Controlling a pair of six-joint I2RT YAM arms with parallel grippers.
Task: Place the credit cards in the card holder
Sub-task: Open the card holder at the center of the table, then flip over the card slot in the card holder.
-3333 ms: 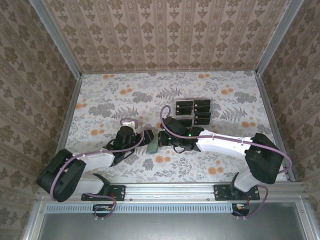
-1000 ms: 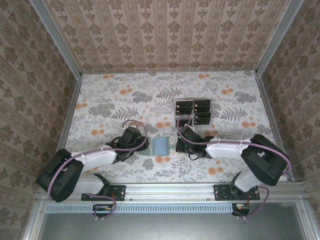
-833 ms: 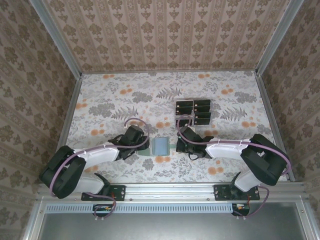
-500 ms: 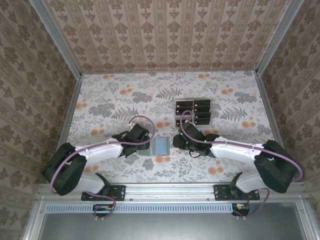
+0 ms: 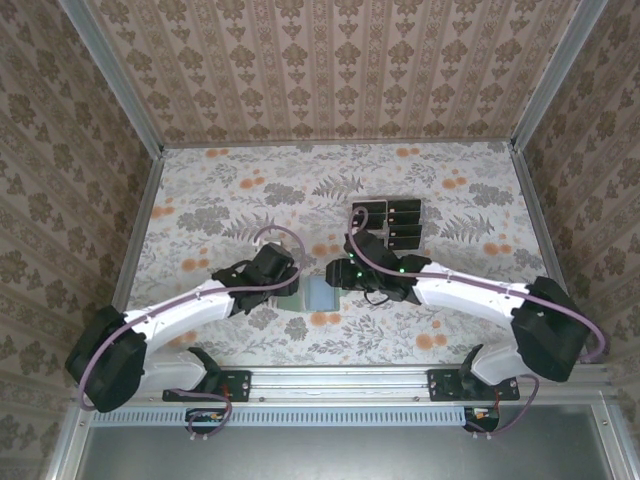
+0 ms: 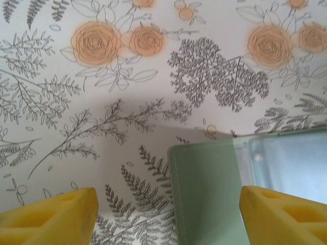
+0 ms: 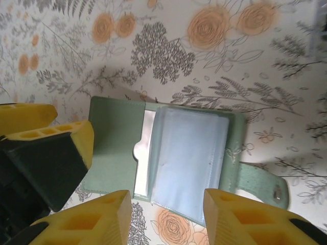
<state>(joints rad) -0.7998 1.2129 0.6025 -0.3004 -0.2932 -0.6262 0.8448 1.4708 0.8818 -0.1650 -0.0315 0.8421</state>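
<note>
The card holder (image 5: 320,295) lies opened flat on the floral table between both grippers; it is grey-green with pale clear sleeves inside (image 7: 186,158) and a snap strap (image 7: 265,186). My left gripper (image 5: 288,284) stands open low over its left flap (image 6: 204,194), yellow fingertips (image 6: 51,217) wide apart and gripping nothing. Above the holder's right edge my right gripper (image 7: 166,219) hangs open with nothing in it. The left gripper's fingers (image 7: 61,138) sit at the flap's left edge. The black credit cards (image 5: 390,222) sit in a tray behind the right gripper.
The tray of cards (image 5: 352,212) stands at centre right, just past the right arm's wrist. Patterned walls with metal rails (image 5: 140,240) close in the table on three sides. Open tabletop lies at the far left (image 5: 220,190) and far right (image 5: 470,210).
The right gripper has opened and moved slightly right, over the holder. The left arm has reached right to the holder's left flap and its jaws have stayed open.
</note>
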